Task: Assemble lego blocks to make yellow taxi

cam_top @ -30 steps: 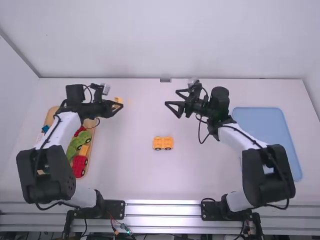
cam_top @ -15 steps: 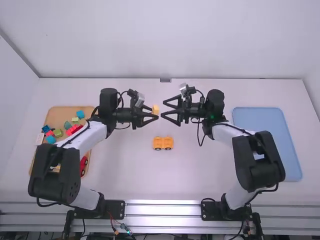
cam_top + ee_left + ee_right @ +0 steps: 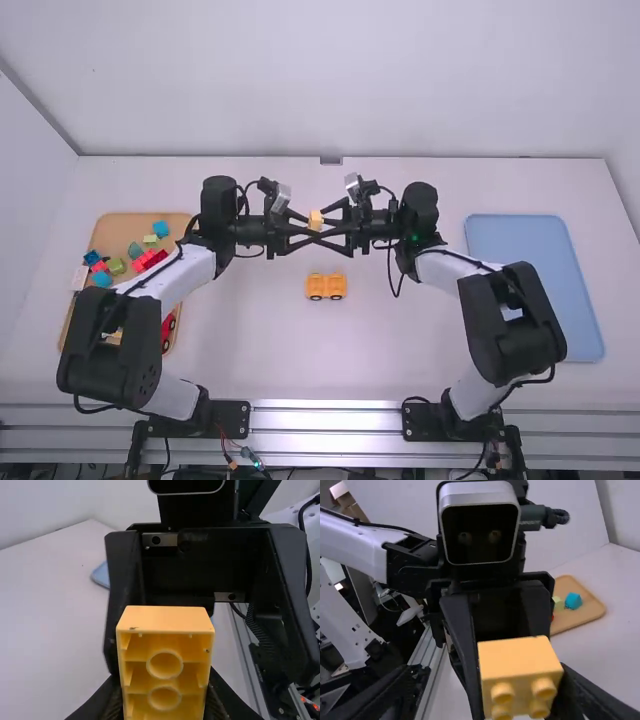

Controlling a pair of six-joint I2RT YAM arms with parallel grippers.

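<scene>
Block (image 3: 315, 219), yellow: you have it clamped in your left tool (image 3: 165, 697), held over the worktop (image 3: 250, 345) between the arms, beyond the wheeled base (image 3: 326, 287). Your right tool (image 3: 489, 672) stands with its fingers apart, one either side of the block, the near one of the two well clear of it in the left wrist view.

Expect it to be light and stiff, probably smooth plastic that won't dent but could twist if you pinch it off-centre. Its studs (image 3: 503, 694) face your right wrist camera and its hollow underside (image 3: 165, 667) your left one. This looks like a handover, so centre your right tool on the flat side walls, leaving the underside free for pressing onto the base. Close evenly, and let go on the left only once the right grip is firm; a corner hold would likely swivel.
</scene>
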